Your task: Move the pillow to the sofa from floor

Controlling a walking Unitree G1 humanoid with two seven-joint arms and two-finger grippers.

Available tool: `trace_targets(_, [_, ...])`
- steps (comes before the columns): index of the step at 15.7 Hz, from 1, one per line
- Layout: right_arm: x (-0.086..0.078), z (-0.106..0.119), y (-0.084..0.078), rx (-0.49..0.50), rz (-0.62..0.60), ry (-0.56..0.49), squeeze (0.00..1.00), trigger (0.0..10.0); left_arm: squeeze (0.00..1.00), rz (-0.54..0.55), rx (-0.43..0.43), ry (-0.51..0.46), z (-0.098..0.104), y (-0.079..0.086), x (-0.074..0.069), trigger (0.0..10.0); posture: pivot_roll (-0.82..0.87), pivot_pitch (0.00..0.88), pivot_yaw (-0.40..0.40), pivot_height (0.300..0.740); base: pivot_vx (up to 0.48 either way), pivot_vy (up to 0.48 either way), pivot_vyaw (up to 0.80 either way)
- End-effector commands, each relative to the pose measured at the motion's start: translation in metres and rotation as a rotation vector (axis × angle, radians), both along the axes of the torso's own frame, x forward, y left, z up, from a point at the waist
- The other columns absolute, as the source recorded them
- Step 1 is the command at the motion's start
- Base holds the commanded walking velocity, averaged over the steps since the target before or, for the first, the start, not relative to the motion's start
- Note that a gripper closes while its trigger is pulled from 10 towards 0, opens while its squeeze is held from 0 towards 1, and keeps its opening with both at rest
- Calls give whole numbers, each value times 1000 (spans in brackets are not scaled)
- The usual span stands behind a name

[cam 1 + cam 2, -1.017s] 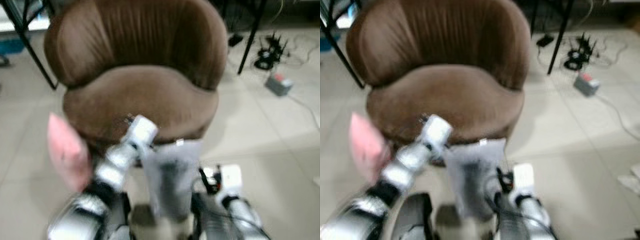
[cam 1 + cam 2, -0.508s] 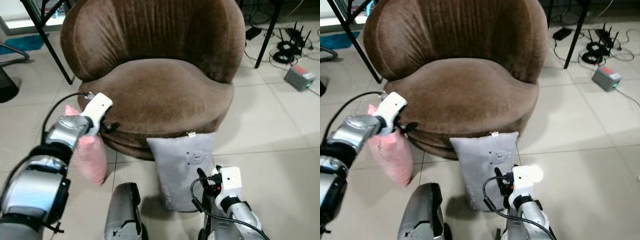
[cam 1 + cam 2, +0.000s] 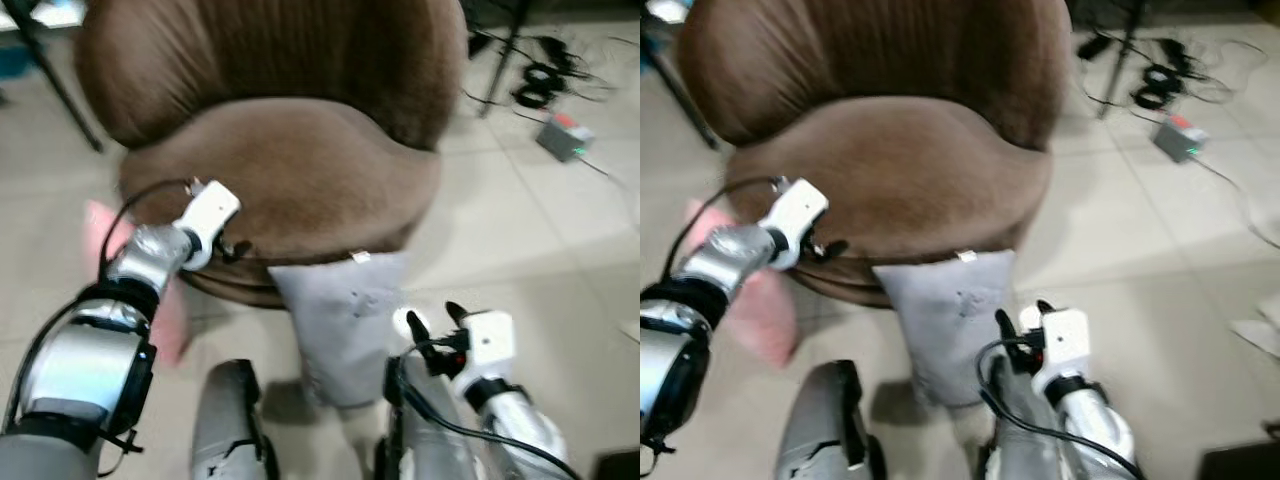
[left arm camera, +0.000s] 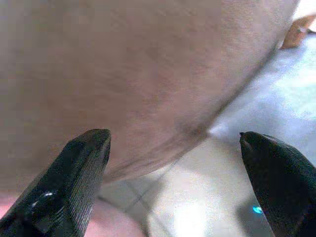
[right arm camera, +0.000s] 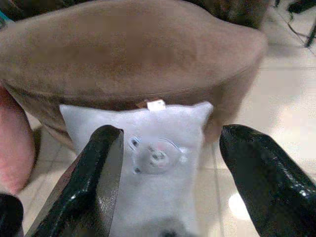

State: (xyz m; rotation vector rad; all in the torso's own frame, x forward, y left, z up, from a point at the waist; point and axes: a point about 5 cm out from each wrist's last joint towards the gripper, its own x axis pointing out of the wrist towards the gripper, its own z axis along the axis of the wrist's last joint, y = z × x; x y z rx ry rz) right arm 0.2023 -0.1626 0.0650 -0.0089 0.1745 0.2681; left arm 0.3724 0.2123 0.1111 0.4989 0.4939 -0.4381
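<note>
Grey pillow [image 3: 345,325] leans on brown sofa [image 3: 300,170] over tiled floor [image 3: 520,240]; both claws spread.

Pale tiled floor [image 3: 560,260] all round. Back right, a grey box with a green light [image 3: 561,137] sits on it, a tangle of black cables [image 3: 545,78] behind, beside a dark leg [image 3: 503,55].
</note>
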Motion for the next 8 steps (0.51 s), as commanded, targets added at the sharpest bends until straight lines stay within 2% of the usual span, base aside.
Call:
trace_targets(1, [-12,5,-1,18,31,35,169,10000,0,35,-2,18,-7,4,-4,10000,-204,233,-27,548,0,0,0])
trace_targets(3, [-29,22,-5,36,43,48,173,10000,0,52,-15,31,-14,1,-6,10000,-252,276,-58,548,0,0,0])
trace_targets(5, [-48,49,-1,73,76,37,165,10000,0,85,24,40,-25,1,-11,10000,-313,322,-92,548,0,0,0])
trace_targets(8, [-68,63,0,88,68,52,173,10000,0,108,59,19,-22,4,-9,10000,-349,375,-107,548,0,0,0])
